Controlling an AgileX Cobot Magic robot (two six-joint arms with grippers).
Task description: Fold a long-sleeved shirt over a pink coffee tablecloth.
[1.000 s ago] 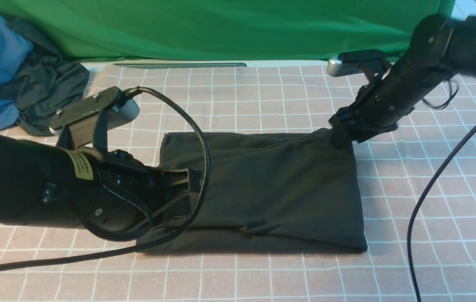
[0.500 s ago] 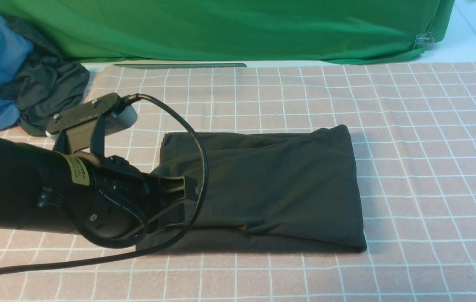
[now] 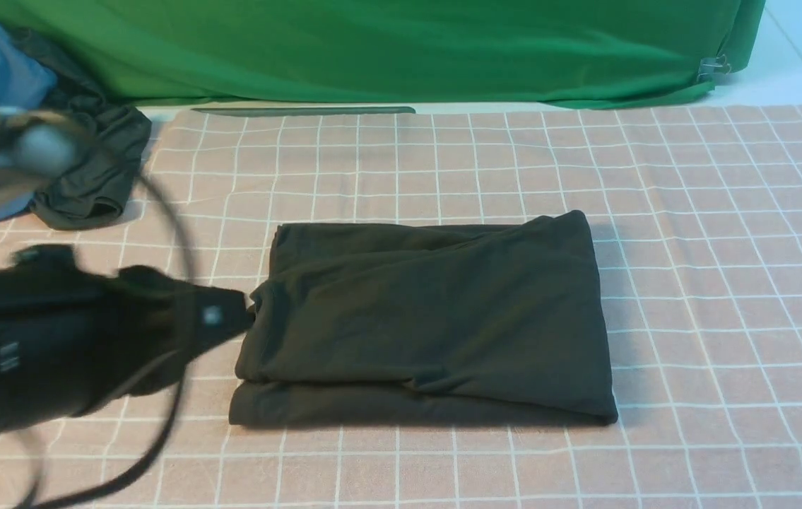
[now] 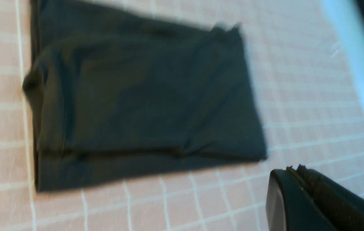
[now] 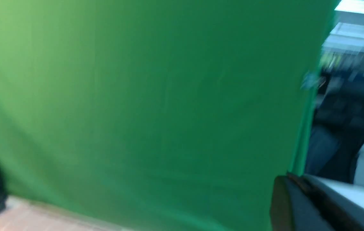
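Left end effector (image 3: 242,319), pressed together and empty, reaches in well above the table from 9 o'clock, tip just beside the folded long-sleeved shirt (image 3: 436,318) lying mid pink coffee tablecloth (image 3: 711,283). Right end effector (image 5: 292,186) closed, facing green fabric (image 5: 137,96).

Blurred black left arm (image 3: 54,339) with looping black cable (image 3: 174,297) and grey wrist camera (image 3: 37,152)

Bare pink coffee tablecloth (image 3: 711,297) lies open beyond and right of the folded long-sleeved shirt (image 3: 436,318), which sits just ahead of the shut left gripper (image 3: 242,318); heaped garments (image 3: 86,166) crowd its far left, green fabric (image 3: 401,49) walls the back.
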